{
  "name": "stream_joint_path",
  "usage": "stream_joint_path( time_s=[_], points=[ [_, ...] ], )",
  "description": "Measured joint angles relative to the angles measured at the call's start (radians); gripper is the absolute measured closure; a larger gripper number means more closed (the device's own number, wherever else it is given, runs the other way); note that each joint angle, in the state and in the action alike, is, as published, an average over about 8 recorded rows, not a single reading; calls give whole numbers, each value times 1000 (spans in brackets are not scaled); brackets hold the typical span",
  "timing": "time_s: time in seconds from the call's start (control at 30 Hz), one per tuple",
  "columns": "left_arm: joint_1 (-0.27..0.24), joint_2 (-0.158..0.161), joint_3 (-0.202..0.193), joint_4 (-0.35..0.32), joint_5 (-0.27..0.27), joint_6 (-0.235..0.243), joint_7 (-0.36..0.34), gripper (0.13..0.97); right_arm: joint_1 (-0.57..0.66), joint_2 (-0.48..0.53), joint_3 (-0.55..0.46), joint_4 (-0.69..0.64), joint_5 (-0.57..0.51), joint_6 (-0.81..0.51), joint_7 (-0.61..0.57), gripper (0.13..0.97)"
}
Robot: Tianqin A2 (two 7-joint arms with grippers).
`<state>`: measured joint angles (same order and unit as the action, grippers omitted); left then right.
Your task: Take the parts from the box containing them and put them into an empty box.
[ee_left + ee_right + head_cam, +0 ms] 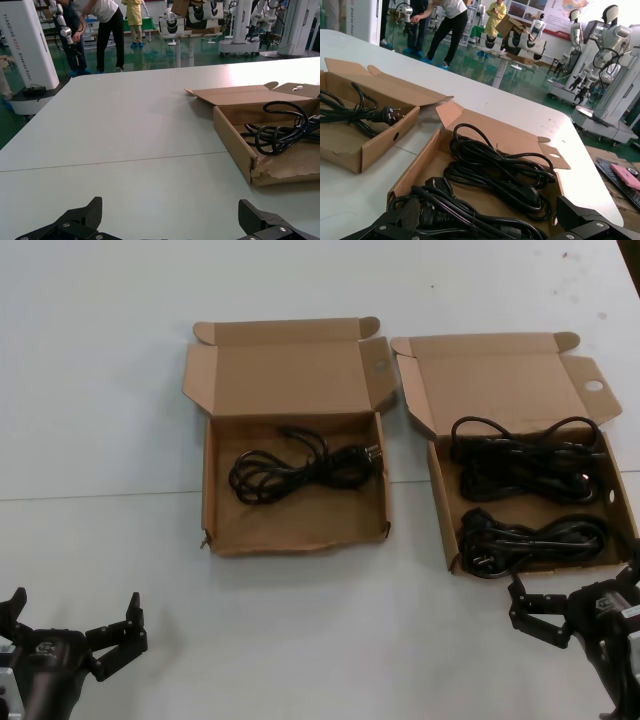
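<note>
Just beyond right gripper (pixel 575 615) open fingers: parts (pixel 530 540).

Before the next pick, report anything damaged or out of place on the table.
The left box has a ragged, torn front wall at its left corner. One cable lies in it, two bundles stay in the right box. Nothing spilled.

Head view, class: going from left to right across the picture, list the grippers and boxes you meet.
Left gripper → box with one cable → box with two cable bundles → right gripper.
</note>
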<state>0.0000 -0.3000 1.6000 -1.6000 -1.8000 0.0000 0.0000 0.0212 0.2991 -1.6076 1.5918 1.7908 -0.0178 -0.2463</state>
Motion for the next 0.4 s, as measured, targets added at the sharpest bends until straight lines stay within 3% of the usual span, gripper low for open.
stream_joint_path(
  time_s=[0.4],
  points=[
    [0,0,0,0,0,0,0,132,0,0,0,0,0,0,0,129]
  ],
)
